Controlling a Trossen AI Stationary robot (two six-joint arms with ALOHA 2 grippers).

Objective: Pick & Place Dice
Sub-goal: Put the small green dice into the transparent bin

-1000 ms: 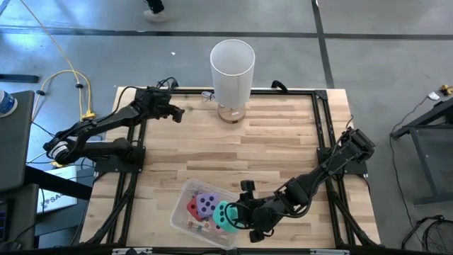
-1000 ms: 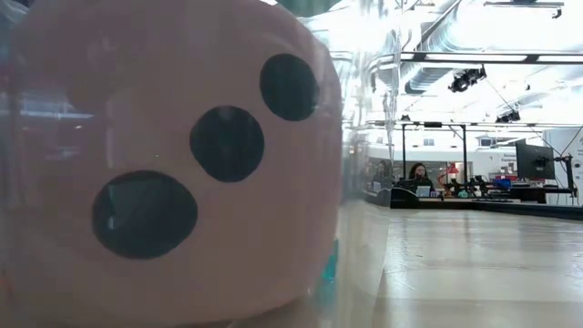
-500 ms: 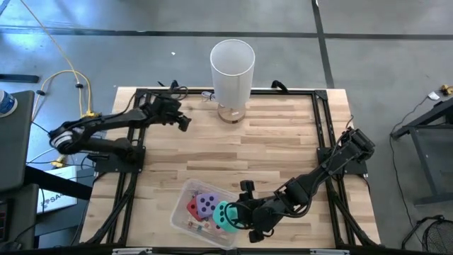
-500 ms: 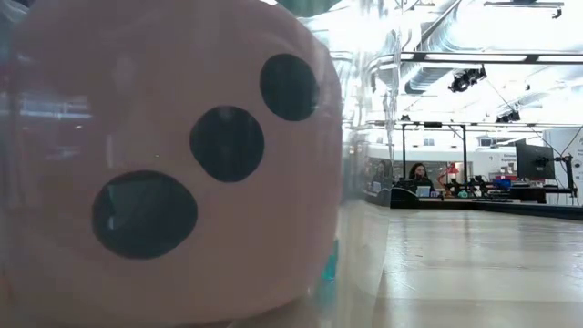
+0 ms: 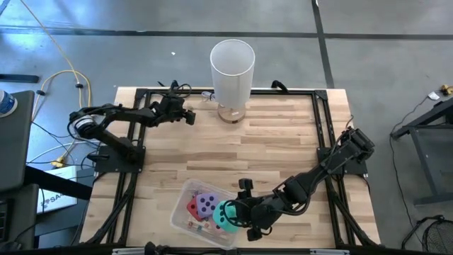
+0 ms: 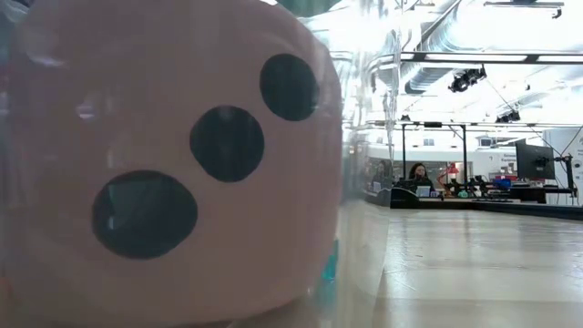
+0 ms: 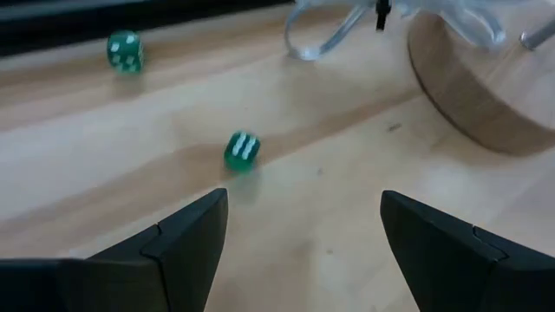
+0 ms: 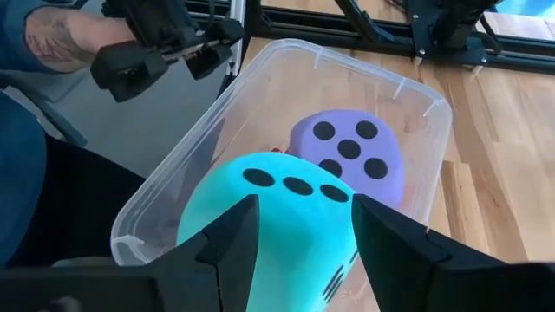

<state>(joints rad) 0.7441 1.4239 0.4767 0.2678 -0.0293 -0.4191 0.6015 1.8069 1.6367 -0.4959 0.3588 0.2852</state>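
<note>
1. Four soft foam dice with dark pips sit at the clear plastic bin (image 5: 181, 205): the teal-green foam die (image 5: 225, 217) showing a row of three pips on its upper face, the purple foam die (image 5: 207, 204) with five pips up, the red foam die (image 5: 193, 208) beside the purple one, and the pink foam die (image 6: 173, 164), which shows three pips through the bin wall in the low view.
2. The right gripper (image 8: 299, 227) is part open above the teal-green die, holding nothing, over the bin's open top at the end nearest the right arm.
3. The left gripper (image 7: 299, 230) hovers with its fingers apart above bare table near the white cylinder, well away from the bin; two small green translucent dice (image 7: 241, 150) lie on the wood ahead of it.
4. The work surface is a light wood-plank table (image 5: 269, 142) edged by a black metal frame, on a grey floor.
5. A tall white cylindrical container (image 5: 232, 69) stands on a round wooden base at the table edge opposite the bin.
6. Beyond the table, the low view shows a bright hall with ceiling ducts and a seated person (image 6: 418, 173) at a far desk.
7. A person's sleeve and forearm (image 8: 52, 43) show beyond the bin in the right wrist view.
</note>
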